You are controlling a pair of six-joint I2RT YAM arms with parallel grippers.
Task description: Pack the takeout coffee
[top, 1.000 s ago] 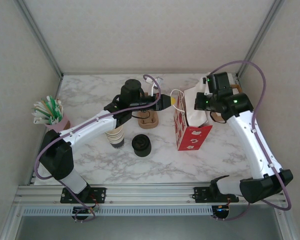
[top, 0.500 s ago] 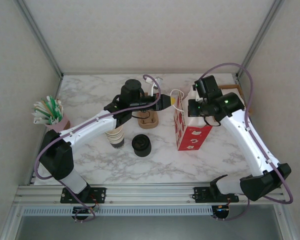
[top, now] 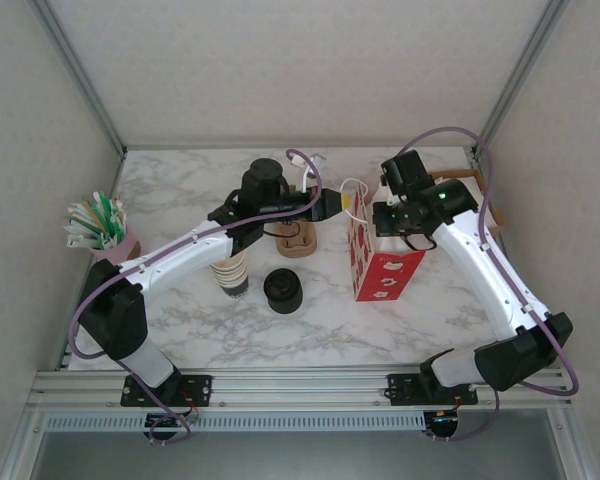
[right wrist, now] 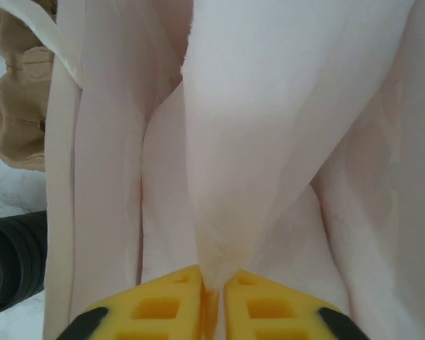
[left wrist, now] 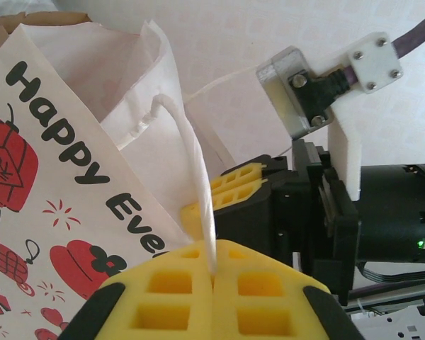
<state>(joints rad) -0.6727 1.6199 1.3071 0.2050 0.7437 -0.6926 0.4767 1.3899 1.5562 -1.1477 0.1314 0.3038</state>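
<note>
The takeout coffee is hidden. A red-and-white paper bag [top: 382,268] stands upright at mid-table. Its printed side [left wrist: 49,177] fills the left of the left wrist view. My left gripper [top: 342,205] [left wrist: 214,249] is shut on the bag's white cord handle [left wrist: 193,156], which runs up from between the yellow pads. My right gripper [top: 384,220] [right wrist: 214,282] is at the bag's right side, opening on the soft white paper inside it with a thin gap between the pads. Its yellow fingers [left wrist: 234,188] show just behind the handle.
A brown cup carrier [top: 298,243] [right wrist: 14,113] sits left of the bag under my left arm. A stack of black lids [top: 282,290] [right wrist: 10,263] and a stack of cream-rimmed cups [top: 233,275] stand nearer the front. A pink holder of straws [top: 102,228] is at the left edge.
My right gripper has moved left toward the bag, bringing the pulled-out white paper back in. A thin gap now shows between its pads. The left arm has not moved.
</note>
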